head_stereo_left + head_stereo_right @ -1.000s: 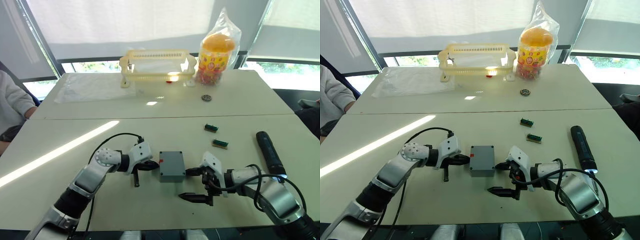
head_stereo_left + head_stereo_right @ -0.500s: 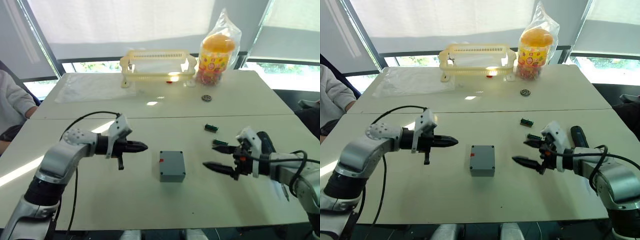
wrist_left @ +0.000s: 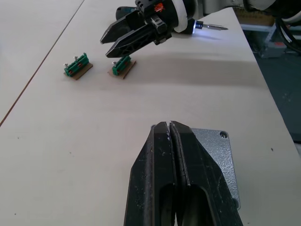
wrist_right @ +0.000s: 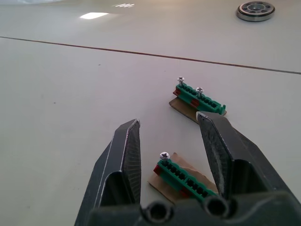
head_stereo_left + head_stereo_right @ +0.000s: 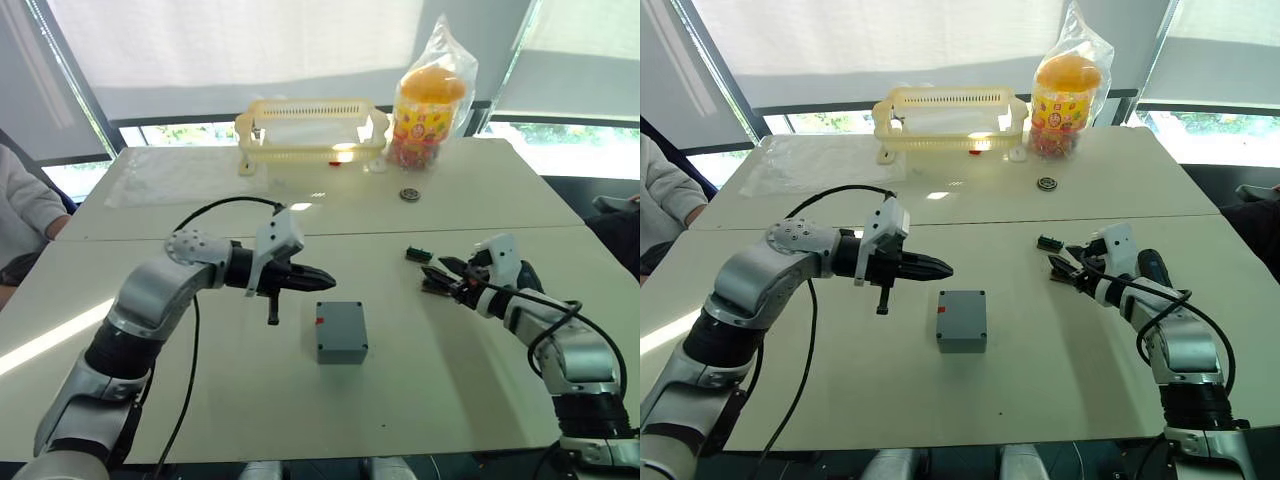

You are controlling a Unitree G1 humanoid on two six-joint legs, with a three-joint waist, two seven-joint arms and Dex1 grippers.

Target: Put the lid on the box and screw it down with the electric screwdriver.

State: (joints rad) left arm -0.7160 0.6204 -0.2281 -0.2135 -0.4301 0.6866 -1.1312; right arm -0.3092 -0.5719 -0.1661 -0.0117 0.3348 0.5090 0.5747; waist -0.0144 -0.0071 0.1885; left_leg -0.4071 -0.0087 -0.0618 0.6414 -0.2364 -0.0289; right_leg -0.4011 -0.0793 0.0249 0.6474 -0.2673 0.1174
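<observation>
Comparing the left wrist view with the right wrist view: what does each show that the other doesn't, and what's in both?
Left wrist view: the box, the electric screwdriver with its lit tip, and the shut left gripper. Right wrist view: a round metal ring farther along the table. Both: the two green connector blocks and the open right gripper over one of them.

Left pincer closed, held level; right pincer spread apart
</observation>
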